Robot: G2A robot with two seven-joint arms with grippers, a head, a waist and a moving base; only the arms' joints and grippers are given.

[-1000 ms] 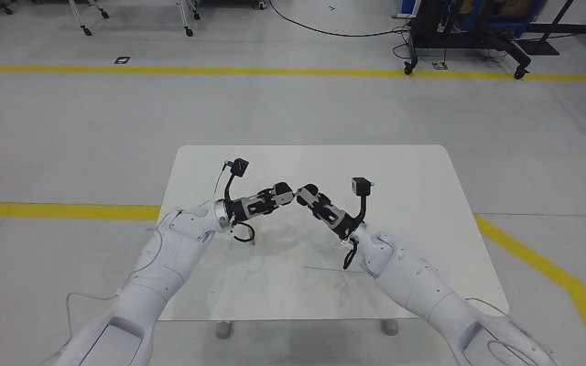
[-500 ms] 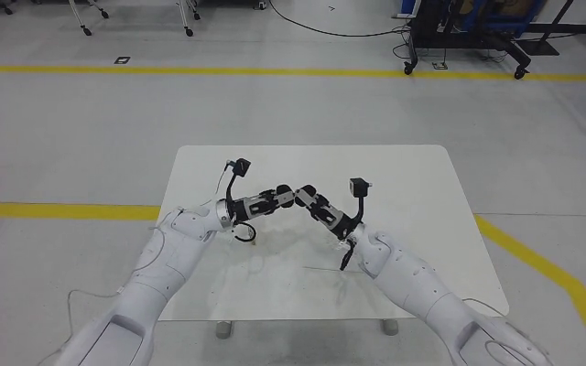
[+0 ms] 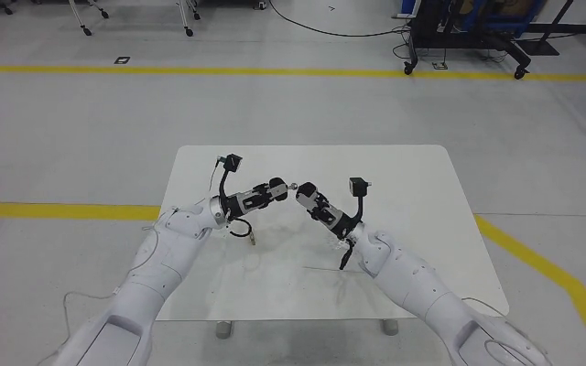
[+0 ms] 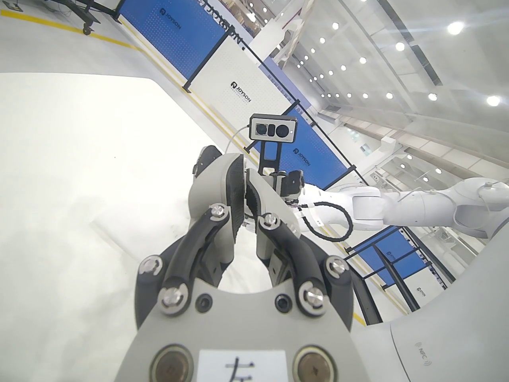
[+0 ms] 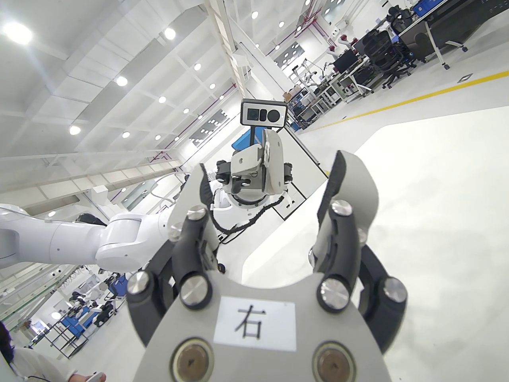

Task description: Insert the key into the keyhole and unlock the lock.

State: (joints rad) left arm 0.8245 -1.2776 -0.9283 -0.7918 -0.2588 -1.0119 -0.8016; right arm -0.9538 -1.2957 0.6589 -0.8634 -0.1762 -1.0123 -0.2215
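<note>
Key is too small to be told within the left gripper, which is seen pressed nearly shut above the middle of the table, while the right gripper, held tip to tip with it over that table, is spread wide with nothing grasped.

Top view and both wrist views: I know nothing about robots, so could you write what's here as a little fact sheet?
Setting: a white table with two arms held above it
Left pincer: shut, pads pressed together; cannot tell whether anything is between them
Right pincer: open, nothing between its fingers
Relation: the two pincers point at each other, tips close, over the middle of the table
Task stage: unclear from these views
</note>
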